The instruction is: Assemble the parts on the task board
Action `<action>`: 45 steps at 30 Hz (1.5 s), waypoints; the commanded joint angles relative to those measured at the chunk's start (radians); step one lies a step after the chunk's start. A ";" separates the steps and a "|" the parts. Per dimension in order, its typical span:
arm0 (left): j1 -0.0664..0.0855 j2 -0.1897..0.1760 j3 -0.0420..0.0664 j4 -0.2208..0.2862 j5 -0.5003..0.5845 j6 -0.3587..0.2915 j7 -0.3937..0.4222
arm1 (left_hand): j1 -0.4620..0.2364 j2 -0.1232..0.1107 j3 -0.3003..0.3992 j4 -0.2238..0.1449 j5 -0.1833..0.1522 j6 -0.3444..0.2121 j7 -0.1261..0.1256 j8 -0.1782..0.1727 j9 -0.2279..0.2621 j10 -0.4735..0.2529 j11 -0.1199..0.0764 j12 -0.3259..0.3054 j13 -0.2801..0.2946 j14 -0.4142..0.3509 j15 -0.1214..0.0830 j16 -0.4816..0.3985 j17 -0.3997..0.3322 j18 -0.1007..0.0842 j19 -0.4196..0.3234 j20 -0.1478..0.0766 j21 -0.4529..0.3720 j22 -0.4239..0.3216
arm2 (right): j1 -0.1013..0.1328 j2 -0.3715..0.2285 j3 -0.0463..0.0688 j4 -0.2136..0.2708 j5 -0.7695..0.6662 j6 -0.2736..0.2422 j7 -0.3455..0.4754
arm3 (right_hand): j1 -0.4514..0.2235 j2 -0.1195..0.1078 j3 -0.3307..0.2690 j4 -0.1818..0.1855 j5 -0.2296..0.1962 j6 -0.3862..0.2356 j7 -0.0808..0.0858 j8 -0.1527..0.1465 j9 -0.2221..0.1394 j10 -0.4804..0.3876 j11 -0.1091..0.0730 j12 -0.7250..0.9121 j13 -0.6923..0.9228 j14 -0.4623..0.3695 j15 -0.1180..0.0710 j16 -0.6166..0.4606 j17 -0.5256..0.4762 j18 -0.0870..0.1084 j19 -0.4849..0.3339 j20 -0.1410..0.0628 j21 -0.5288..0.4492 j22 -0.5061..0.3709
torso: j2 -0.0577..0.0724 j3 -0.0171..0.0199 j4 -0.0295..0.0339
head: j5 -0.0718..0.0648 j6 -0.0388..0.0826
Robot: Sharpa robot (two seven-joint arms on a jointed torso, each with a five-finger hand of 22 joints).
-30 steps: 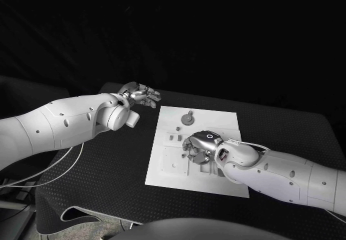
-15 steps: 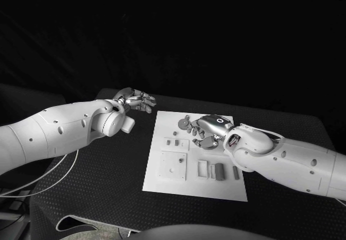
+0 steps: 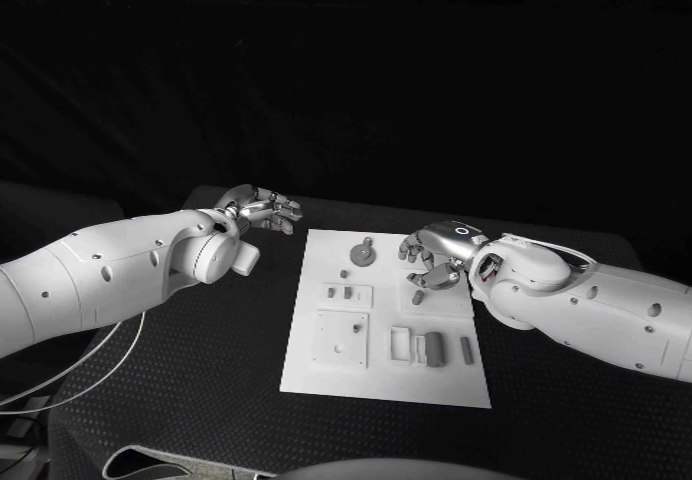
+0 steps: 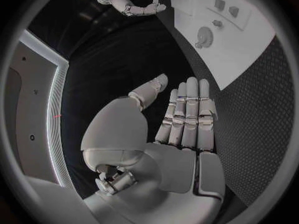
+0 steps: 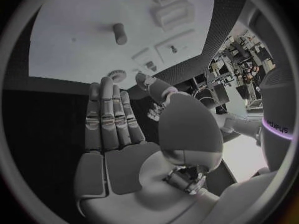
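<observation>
Right hand (image 3: pixel 437 256), empty with fingers straight, is best lowered squarely onto loose peg (image 3: pixel 418 297) on task board (image 3: pixel 325 375); left hand (image 3: pixel 261 212), likewise empty, is held clear.

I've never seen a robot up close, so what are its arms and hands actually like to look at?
Both arms have smooth, rounded white shells dotted with small dark screw holes. A thin pale cable loops below the left arm. The left hand and right hand are shiny silver metal, with segmented fingers.

right hand (image 5: pixel 134 149) — empty, fingers straight | task board (image 5: pixel 74 45) — beyond
</observation>
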State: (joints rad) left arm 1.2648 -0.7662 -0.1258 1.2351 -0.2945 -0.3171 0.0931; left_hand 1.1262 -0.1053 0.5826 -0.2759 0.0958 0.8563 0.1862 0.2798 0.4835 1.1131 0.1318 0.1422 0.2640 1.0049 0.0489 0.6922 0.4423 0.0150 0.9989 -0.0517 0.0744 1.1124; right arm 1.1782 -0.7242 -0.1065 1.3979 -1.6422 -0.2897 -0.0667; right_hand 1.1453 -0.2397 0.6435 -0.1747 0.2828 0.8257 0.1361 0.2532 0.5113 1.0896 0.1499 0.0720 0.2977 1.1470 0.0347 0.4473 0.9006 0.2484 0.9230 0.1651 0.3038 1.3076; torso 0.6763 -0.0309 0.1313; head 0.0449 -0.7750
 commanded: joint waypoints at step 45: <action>0.001 0.004 0.000 -0.004 0.002 0.018 0.011 | -0.007 0.000 -0.007 0.000 0.001 -0.006 0.001 0.006 -0.002 -0.004 -0.001 0.003 -0.001 0.002 0.003 -0.009 0.006 -0.003 -0.001 0.005 -0.006 -0.003 | -0.032 0.031 -0.029 -0.043 -0.098 0.176 -0.033 | 0.031 0.094 -0.006 -0.039 0.004 0.098 0.013 0.059 -0.006 0.076 -0.034 0.048 -0.001 0.019 -0.021 0.030 0.008 0.013 0.012 -0.006 0.021 0.022 | 0.000 -0.0011 0.0026 | -0.012 -0.012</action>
State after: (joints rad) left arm 1.2646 -0.7646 -0.1266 1.2302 -0.2945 -0.3116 0.0932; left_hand 1.1262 -0.1053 0.5826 -0.2759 0.0959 0.8564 0.1864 0.2797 0.4834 1.1131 0.1318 0.1422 0.2640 1.0049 0.0490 0.6884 0.4473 0.0150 0.9989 -0.0517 0.0744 1.1110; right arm 1.1491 -0.6950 -0.1346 1.3569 -1.7210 -0.1150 -0.1001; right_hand 1.1768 -0.1550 0.6364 -0.2072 0.2828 0.9174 0.1492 0.3087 0.5065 1.1600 0.1160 0.1148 0.2959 1.1636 0.0184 0.4705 0.9096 0.2484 0.9292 0.1590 0.3198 1.3074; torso 0.6758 -0.0320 0.1333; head 0.0321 -0.7858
